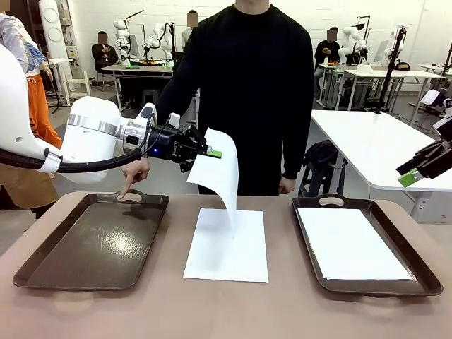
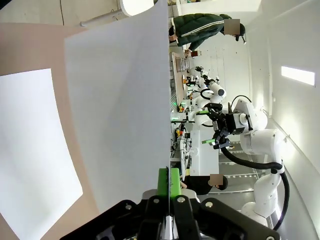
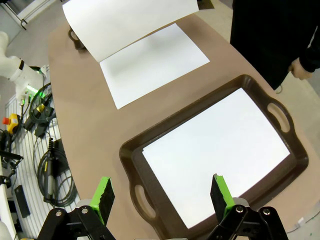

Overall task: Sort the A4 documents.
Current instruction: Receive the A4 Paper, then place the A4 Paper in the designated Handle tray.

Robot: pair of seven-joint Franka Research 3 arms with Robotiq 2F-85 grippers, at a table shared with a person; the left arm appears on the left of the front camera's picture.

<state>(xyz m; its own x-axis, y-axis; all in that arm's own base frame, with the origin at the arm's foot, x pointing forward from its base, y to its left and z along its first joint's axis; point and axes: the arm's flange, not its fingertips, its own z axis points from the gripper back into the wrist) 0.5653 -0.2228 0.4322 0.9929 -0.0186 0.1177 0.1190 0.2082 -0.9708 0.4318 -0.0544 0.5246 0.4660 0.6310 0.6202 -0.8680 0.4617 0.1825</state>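
Note:
My left gripper (image 1: 212,152) is shut on the top edge of a white A4 sheet (image 1: 219,176), which hangs curled in the air above a second sheet (image 1: 227,246) lying flat on the table. In the left wrist view the green pads (image 2: 169,182) pinch the held sheet (image 2: 117,110), with the flat sheet (image 2: 35,150) beyond it. A third sheet (image 1: 349,244) lies in the right dark brown tray (image 1: 417,265). My right gripper (image 1: 418,171) hovers open at the right, and in its wrist view it stands (image 3: 162,192) above that tray's sheet (image 3: 215,150).
An empty dark brown tray (image 1: 95,244) sits at the left; the person's hand (image 1: 134,175) points a finger at its far handle. The person in black stands at the far edge. Cables lie on a white ribbed surface beside the table in the right wrist view.

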